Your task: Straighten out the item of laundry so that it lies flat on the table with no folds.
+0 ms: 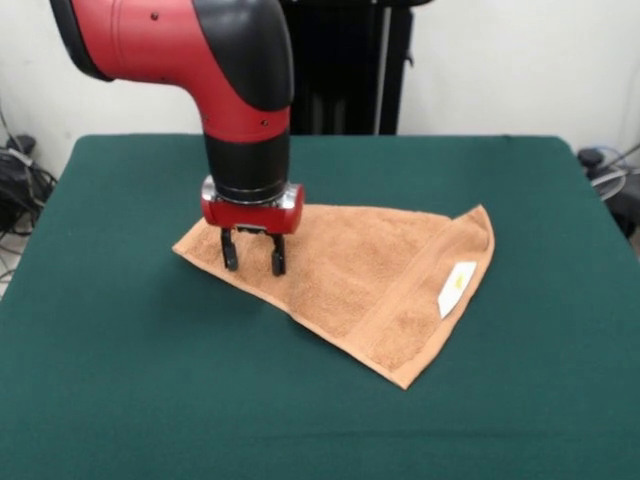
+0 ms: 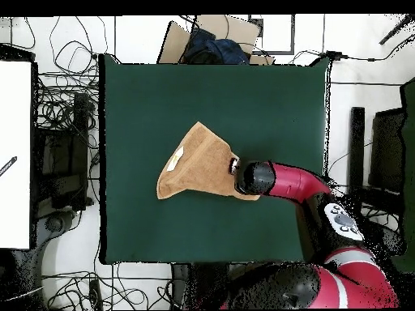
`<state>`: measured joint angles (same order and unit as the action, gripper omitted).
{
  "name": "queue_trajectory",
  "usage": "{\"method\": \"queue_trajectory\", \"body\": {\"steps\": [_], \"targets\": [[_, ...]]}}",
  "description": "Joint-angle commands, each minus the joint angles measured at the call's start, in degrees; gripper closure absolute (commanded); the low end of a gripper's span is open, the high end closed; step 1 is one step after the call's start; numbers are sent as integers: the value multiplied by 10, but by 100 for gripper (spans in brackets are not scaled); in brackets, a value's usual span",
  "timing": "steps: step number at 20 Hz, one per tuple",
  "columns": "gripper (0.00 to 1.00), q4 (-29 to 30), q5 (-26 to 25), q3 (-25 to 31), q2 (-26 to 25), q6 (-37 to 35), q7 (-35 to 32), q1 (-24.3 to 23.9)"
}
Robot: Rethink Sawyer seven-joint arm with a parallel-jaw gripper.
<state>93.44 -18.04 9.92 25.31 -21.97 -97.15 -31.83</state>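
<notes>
The item of laundry [image 1: 370,275] [image 2: 203,166] is an orange-tan towel lying folded into a rough triangle on the dark green table [image 1: 120,380] [image 2: 146,105]. A woven band and a white label [image 1: 456,287] [image 2: 172,162] show near its right edge in the front view. My gripper [image 1: 253,256] hangs over the towel's left corner, its two black fingers [image 1: 230,254] apart and open, tips at or just above the cloth. From overhead the arm's red and black wrist [image 2: 258,178] covers that corner and hides the fingers.
Cables and boxes lie on the floor around the table in the overhead view. A cardboard box [image 2: 212,36] with dark cloth sits beyond the table's top edge. A white surface [image 2: 14,154] stands at the left.
</notes>
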Motion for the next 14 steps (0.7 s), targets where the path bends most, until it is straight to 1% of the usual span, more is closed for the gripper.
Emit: {"method": "queue_trajectory", "body": {"steps": [1, 8, 11, 14], "targets": [[0, -33, -28, 3, -13, 15, -32, 26], [0, -6, -28, -4, -1, 30, -44, 31], [0, -14, -28, -5, -4, 22, -39, 31], [0, -29, -43, -23, -19, 26, -38, 46]]}}
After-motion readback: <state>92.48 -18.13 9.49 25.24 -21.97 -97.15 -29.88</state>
